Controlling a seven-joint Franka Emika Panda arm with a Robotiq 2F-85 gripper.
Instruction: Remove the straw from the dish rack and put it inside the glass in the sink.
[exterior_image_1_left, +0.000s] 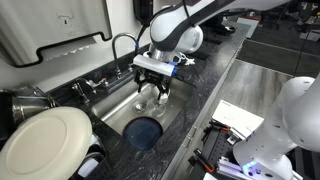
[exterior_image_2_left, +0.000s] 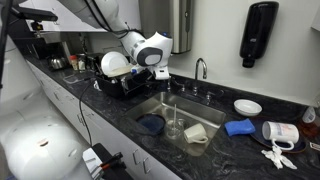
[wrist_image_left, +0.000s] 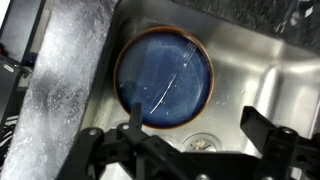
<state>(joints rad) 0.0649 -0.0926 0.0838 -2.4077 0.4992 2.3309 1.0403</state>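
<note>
Entry: we log the gripper (exterior_image_1_left: 156, 96) hovering over the sink (exterior_image_1_left: 115, 107), above the dark blue bowl (exterior_image_1_left: 143, 131). In the wrist view its fingers (wrist_image_left: 134, 128) stand well apart, jaws wide, and we see nothing between them. The fork (wrist_image_left: 175, 85) shows as a thin pale line slanting across the bowl (lying in it or hanging above it, we cannot tell). The glass (exterior_image_2_left: 173, 129) sits in the basin just beside the bowl. The dish rack (exterior_image_2_left: 120, 84) holds a white plate (exterior_image_2_left: 114, 63).
</note>
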